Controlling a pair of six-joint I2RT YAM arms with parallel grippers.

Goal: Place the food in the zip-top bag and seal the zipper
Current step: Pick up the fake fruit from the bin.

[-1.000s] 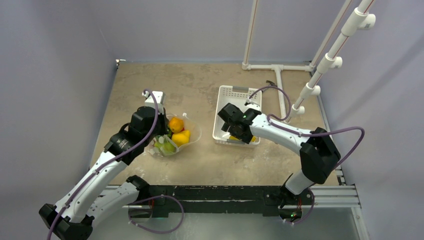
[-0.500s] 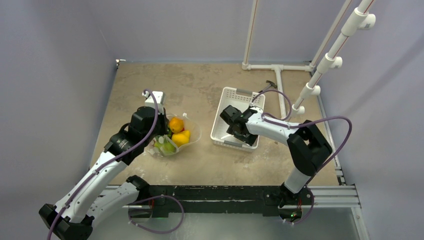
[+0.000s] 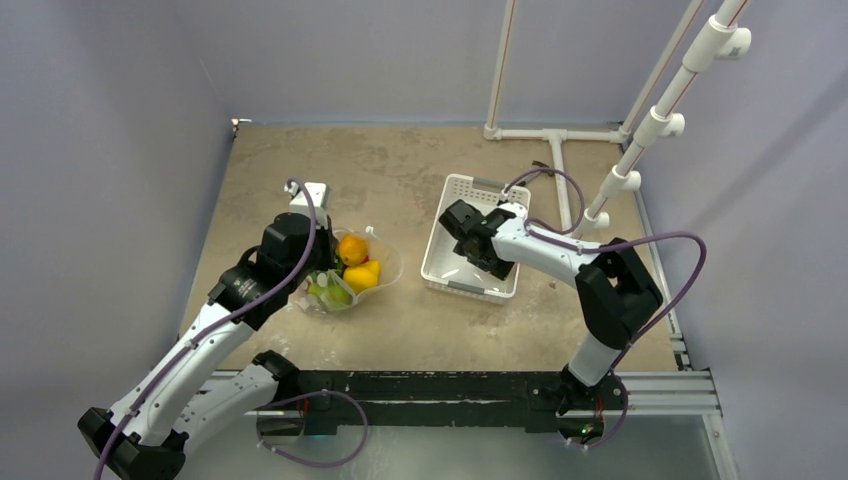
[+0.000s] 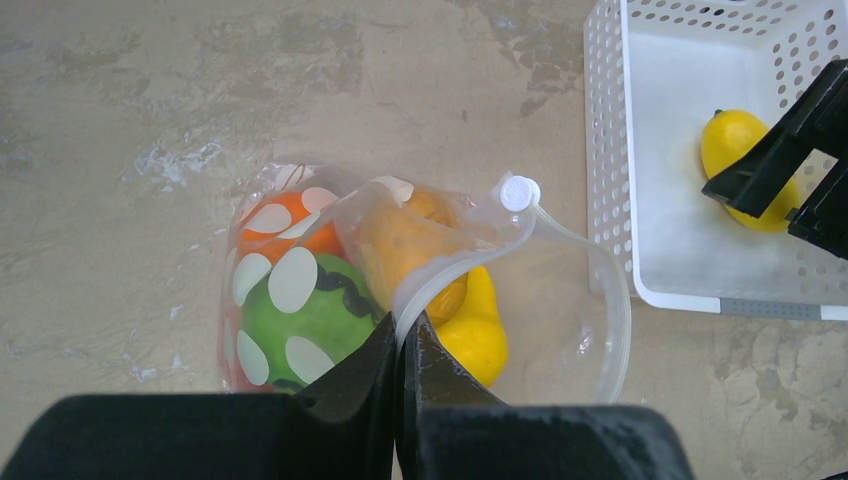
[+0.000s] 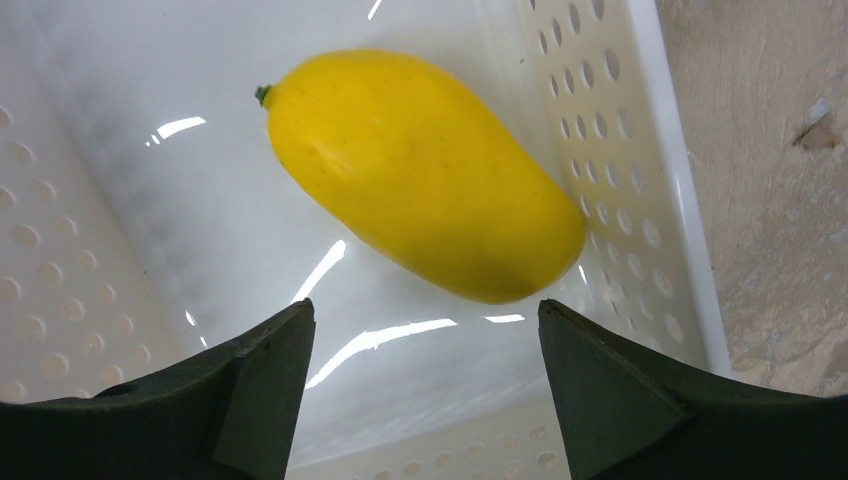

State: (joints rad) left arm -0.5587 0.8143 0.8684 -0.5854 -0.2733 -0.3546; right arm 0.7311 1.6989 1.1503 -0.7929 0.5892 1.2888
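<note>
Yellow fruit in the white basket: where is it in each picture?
Top external: not seen; the right gripper hangs over the white basket and covers it.
Left wrist: yellow fruit at the right edge, in the basket, partly behind that gripper.
Right wrist: in the middle, just above the open jaws.
Shared landmark: the basket's holed white wall.

I see my right hand (image 5: 422,312) with its fingers spread wide inside the white basket (image 5: 610,130). A yellow toy fruit (image 5: 425,170) with a green stem tip lies beyond them, just beside the perforated wall, not touched. The beige surface (image 5: 770,150) shows outside.
</note>
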